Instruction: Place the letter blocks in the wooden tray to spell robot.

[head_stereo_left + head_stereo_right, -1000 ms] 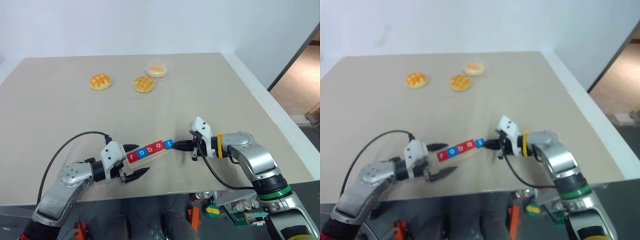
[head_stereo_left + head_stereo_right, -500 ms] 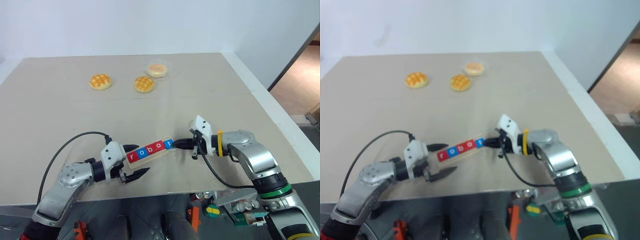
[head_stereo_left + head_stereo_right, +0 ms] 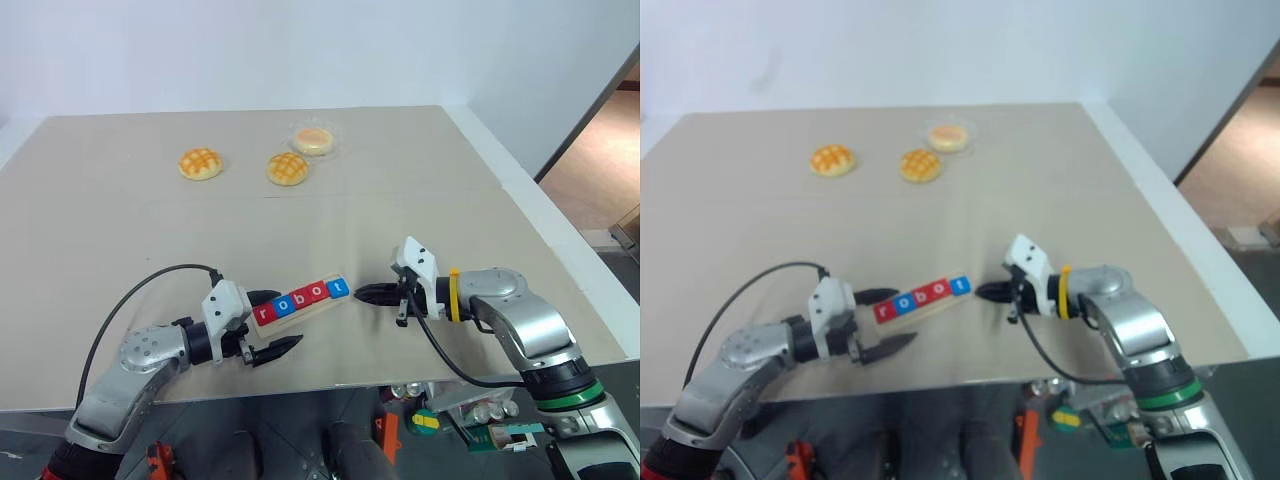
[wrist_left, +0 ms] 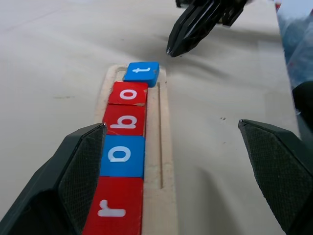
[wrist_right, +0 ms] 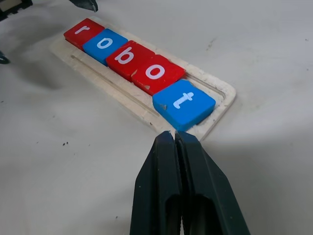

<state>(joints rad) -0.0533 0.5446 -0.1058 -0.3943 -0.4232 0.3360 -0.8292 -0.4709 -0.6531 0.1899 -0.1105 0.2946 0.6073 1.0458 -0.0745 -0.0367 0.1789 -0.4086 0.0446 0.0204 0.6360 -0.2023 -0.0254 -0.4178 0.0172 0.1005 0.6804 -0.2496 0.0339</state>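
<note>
Wooden tray (image 5: 215,110) holds five letter blocks (image 5: 142,68), its near end hidden behind wide left tool (image 3: 273,323); right tool (image 3: 362,293) closed, empty.

The left gripper's fingers (image 4: 73,186) run off the wrist picture's edge, one hiding the wooden tray (image 4: 164,161)'s near end beside the r block (image 4: 113,208), itself cut off.
</note>
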